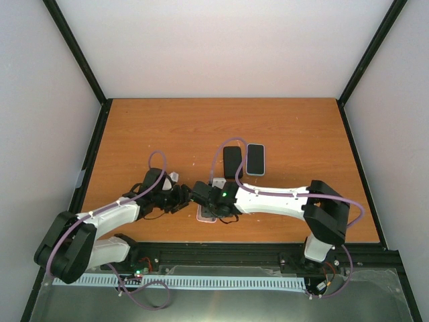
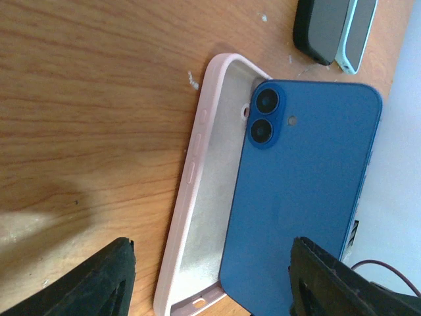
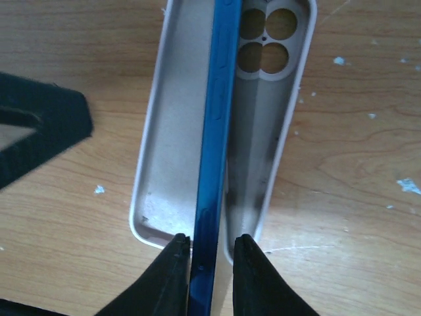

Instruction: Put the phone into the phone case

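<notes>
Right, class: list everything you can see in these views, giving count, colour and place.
table: one, orange-brown wood, under everything
phone case: one, pale pink, open side up, near centre
phone: one, blue, tilted on edge over the phone case
black phone or case: one, black, far centre
pale-rimmed phone or case: one, dark face, just right of the black one
left gripper: one, black, open, at the phone case
right gripper: one, black, fingers flanking the phone's edge

A wooden table (image 1: 167,134) sits enclosed by plain white walls (image 1: 228,47) and black frame posts (image 1: 77,50).
</notes>
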Robot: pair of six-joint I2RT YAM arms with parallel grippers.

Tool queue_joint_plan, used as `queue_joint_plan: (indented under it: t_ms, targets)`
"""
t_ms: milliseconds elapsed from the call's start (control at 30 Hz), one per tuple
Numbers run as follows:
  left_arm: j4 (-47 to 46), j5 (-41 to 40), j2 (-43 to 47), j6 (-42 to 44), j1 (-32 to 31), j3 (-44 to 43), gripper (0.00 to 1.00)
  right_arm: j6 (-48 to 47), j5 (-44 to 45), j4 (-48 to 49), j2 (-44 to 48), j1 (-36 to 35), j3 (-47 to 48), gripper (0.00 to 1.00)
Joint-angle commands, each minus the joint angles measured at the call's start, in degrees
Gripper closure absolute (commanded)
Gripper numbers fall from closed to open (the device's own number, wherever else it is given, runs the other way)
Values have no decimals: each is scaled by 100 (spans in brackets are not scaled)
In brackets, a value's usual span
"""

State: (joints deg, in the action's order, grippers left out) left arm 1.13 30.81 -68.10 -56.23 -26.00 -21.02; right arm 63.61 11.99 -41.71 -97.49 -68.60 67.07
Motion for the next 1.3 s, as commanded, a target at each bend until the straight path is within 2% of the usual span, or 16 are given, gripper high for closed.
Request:
queue_joint_plan:
  t_ms: [0, 100, 600, 667, 800, 933, 1133, 1267]
  targets:
    - [-341, 153, -162, 71, 69, 99, 37, -129, 239, 91, -165, -82, 287, 77]
    - [-413, 197, -288, 98, 69, 123, 37, -176, 256, 285, -188, -84, 289, 71]
    - [-112, -74, -397, 334, 77, -100, 39, -556, 231, 1042, -164, 77, -50, 70]
    - [10, -173, -466, 462, 81, -193, 39, -671, 112, 1420, 108, 163, -405, 70]
    - [210, -515, -615, 691, 77, -413, 49, -845, -200, 2360, 731, 377, -1318, 68]
    - [164, -613, -915, 869, 77, -670, 54, -905, -554, 3114, 1043, 703, -1967, 74]
    - [44, -508, -1319, 1079, 80, -905, 60, -915, -1000, 3995, 1153, 1147, -2478, 75]
    - [-24, -427, -1477, 1106, 73, -953, 64, -819, -1522, 4781, 1083, 1500, -2888, 72]
